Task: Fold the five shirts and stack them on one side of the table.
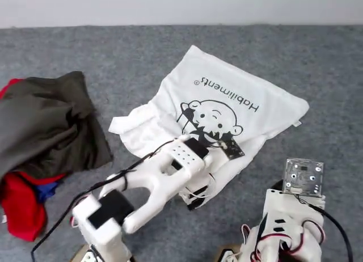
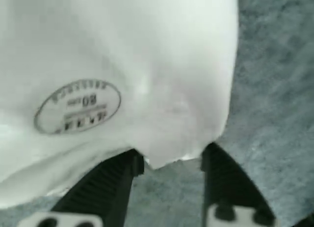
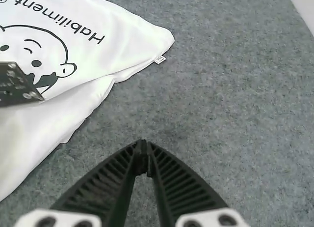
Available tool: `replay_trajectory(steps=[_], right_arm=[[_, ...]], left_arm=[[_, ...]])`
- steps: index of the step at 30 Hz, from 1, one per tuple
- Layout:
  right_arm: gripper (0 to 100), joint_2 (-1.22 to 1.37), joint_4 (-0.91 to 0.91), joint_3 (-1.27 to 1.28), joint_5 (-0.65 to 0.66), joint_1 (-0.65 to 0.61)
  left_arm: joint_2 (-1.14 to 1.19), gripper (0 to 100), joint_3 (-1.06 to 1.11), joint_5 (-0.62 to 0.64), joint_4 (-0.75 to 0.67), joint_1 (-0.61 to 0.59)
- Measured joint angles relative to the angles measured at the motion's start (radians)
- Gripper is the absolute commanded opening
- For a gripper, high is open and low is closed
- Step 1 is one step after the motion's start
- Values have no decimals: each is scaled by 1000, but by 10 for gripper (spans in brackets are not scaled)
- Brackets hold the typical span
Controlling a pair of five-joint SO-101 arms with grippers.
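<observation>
- A grey, carpet-like table [image 1: 317,63] carries the whole job, with both arms based at its near edge
- A white shirt [image 1: 227,86], cartoon print facing up, lies across the middle of the table. It sits on a slant, and its long axis appears to run from the far edge toward the near edge, with the collar end nearest the arms. It is not yet squared up, and a rumpled part trails toward the left edge
- A heap of unfolded shirts [image 1: 45,126], a dark one over red and blue, is bunched against the left edge, just beside the white shirt's trailing part. The task looks to be at an early stage
- The left arm [image 1: 153,188] stretches from the near-left corner over the white shirt's near end, which makes it clearly the closer arm to the cloth
- The left gripper [image 2: 171,156] has its jaws spread apart with the shirt's edge lying right at their tips. A small corner of fabric dips between them, nothing is pinched, and a round printed neck label [image 2: 77,106] sits just beyond. The coming grasp likely turns on closing across that edge
- The right gripper [image 3: 143,153] is clenched on nothing and hangs over bare table by the near-right corner. The shirt lies ahead of it toward the table's centre, apart from its tips
- A small side tag [image 3: 159,59] marks the shirt corner nearest that idle gripper
</observation>
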Motion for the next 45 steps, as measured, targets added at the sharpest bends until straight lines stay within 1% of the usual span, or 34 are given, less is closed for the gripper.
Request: replay_trajectory(steps=[6, 8, 15, 17, 20, 25, 28, 30, 33, 36, 39, 45], right_arm=[[12, 0, 0, 0, 0, 0], [12, 0, 0, 0, 0, 0], [12, 0, 0, -28, 0, 0], [12, 0, 0, -37, 0, 0], [12, 0, 0, -37, 0, 0], [12, 0, 0, -37, 0, 0], [12, 0, 0, -37, 0, 0], [12, 0, 0, -37, 0, 0], [12, 0, 0, -37, 0, 0], [12, 0, 0, -37, 0, 0], [12, 0, 0, -37, 0, 0], [12, 0, 0, -37, 0, 0]], left_arm=[[41, 12, -41, -64, 17, 5], [12, 12, -48, -72, 31, -28], [-204, 12, -100, -74, 52, -262], [-235, 12, -117, -74, 52, -330], [-245, 12, -135, -74, 41, -422], [-244, 13, -135, -74, -46, -555], [-192, 14, -137, -74, -101, -617], [-141, 33, -137, -72, -140, -654], [-81, 111, -150, -18, -184, -707], [-44, 175, -203, 57, -186, -750], [-15, 186, -295, 126, -178, -776], [132, 188, -542, 150, -166, -781]])
